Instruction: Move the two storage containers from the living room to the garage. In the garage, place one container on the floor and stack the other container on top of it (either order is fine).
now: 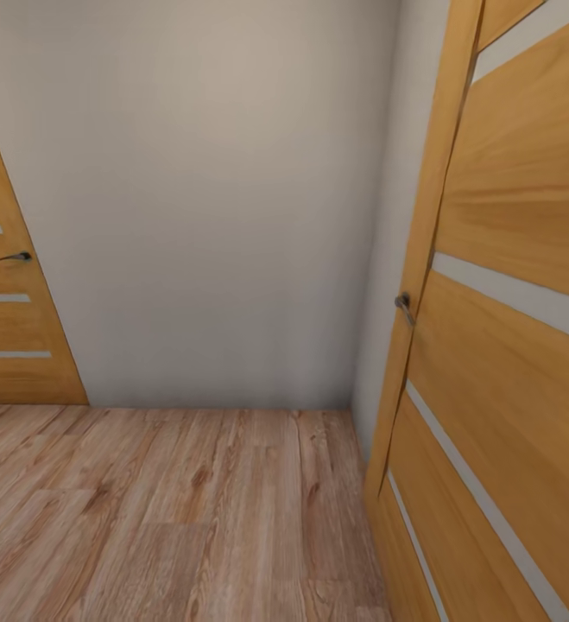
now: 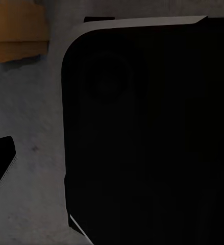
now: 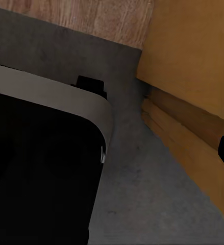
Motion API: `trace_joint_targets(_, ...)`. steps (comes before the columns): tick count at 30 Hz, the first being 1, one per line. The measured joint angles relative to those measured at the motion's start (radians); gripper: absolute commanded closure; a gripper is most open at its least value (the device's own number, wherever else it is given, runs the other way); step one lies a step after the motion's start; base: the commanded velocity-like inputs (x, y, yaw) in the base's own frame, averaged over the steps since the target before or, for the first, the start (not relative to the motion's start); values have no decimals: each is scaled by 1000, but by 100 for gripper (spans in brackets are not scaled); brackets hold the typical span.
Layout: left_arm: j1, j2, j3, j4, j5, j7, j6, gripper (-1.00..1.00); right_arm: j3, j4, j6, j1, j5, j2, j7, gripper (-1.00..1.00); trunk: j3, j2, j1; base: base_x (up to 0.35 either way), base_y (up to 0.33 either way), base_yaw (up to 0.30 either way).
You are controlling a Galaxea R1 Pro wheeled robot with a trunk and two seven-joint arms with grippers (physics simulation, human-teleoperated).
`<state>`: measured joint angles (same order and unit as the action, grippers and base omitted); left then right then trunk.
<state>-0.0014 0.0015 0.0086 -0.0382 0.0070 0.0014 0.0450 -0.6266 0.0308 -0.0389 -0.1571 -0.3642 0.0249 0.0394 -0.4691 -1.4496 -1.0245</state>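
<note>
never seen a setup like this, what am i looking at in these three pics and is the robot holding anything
These are simulator renders from a wheeled robot with two arms. The big picture comes from its head camera, looking forward and down: a plain white wall, a light wood-plank floor, an orange-brown door close on the right with a metal handle, and another door at the left. The other two pictures come from cameras near each hand. Both mostly show a dark rounded part of the robot above grey concrete floor, with door wood beside it. Neither red-orange container is in sight, and I cannot tell whether the hands are open or shut.
</note>
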Motion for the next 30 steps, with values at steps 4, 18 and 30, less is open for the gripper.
trace_joint_targets(4,0,0,0,0,0,0,0,-100,0,0,0,0,0,0,0,-100,0,0,0,178,0,0)
trace_joint_targets(18,0,0,0,0,0,0,0,-100,0,-1,-3,0,1,2,0,-100,0,0,-1,10,0,156)
trace_joint_targets(30,0,0,0,0,0,0,0,-100,0,-1,-3,0,1,3,0,-100,0,0,-1,0,0,71)
